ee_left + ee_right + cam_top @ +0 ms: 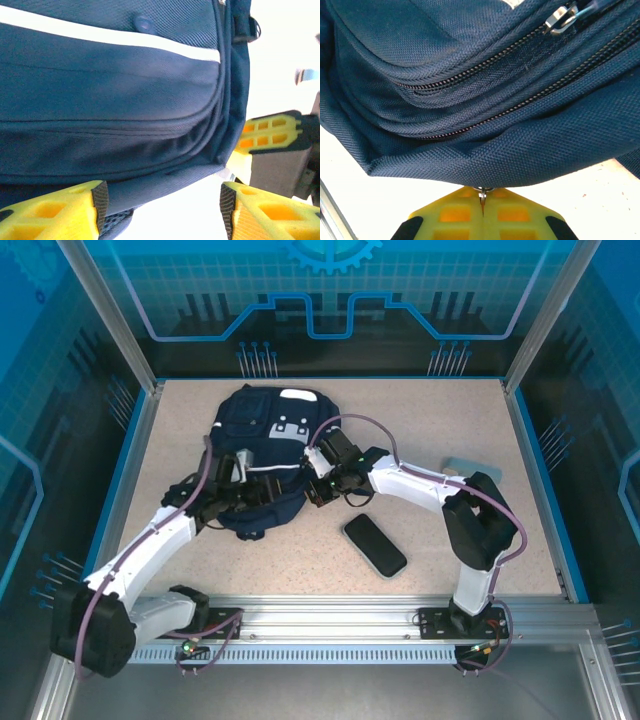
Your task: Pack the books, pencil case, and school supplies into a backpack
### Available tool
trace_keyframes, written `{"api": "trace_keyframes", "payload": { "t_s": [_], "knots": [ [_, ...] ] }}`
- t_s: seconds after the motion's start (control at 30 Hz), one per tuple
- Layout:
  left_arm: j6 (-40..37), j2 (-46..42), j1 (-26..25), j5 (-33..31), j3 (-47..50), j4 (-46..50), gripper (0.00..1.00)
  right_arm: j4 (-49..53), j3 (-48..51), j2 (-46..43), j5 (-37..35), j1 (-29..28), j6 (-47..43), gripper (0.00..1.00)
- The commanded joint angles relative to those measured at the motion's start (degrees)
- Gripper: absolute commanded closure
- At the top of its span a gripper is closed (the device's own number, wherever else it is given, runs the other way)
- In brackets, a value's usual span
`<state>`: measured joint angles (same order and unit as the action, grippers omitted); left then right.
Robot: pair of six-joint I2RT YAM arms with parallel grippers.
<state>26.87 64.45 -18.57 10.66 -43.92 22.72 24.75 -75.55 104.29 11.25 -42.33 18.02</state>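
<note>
The navy backpack [262, 455] lies in the middle of the table, white patches toward the far side. My right gripper [318, 483] sits at its right edge, shut on a small metal zipper pull [482, 191] under the fabric fold [470, 150]. My left gripper [243, 496] is at the bag's near left, jaws open around a bottom corner of the backpack [110, 90] without pinching it; its fingers [75, 210] stand wide apart. A black pencil case [375, 545] lies on the table, right of the bag. The books are hidden.
A pale grey-blue flat item [466, 466] lies behind the right arm's elbow. A second zipper slider [560, 17] sits higher on the bag. The right gripper's yellow fingers [270, 132] appear in the left wrist view. Blue walls and a metal rail [330, 625] bound the table.
</note>
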Motion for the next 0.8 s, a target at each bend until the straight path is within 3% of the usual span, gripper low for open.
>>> {"api": "trace_keyframes", "payload": {
  "t_s": [0.0, 0.2, 0.3, 0.53, 0.7, 0.77],
  "knots": [
    [-12.51, 2.90, -4.32, -6.87, -3.51, 1.00, 0.36, -2.43, -1.70, -0.55, 2.18, -0.20, 1.18, 1.00],
    [-21.97, 8.37, -7.47, -10.09, -7.77, 3.76, 0.34, -3.10, -1.19, -0.79, 2.95, 0.36, 2.58, 1.00],
    [-25.74, 10.31, -8.85, -15.40, -8.50, 5.08, 0.35, -3.15, -1.21, -0.86, 3.85, 0.93, 3.46, 1.00],
    [-28.13, 11.51, -11.40, -16.56, -7.15, 2.20, 0.36, -3.71, -0.91, -0.80, 6.43, 2.32, 4.52, 1.00],
    [-32.03, 14.91, -12.09, -22.50, -8.33, 3.60, 0.34, -3.84, -0.82, -0.88, 6.86, 2.91, 5.13, 1.00],
    [-32.31, 15.27, -12.13, -20.74, -8.15, 2.90, 0.34, -3.79, -0.88, -0.91, 6.95, 3.09, 5.31, 1.00]
  ]
}}
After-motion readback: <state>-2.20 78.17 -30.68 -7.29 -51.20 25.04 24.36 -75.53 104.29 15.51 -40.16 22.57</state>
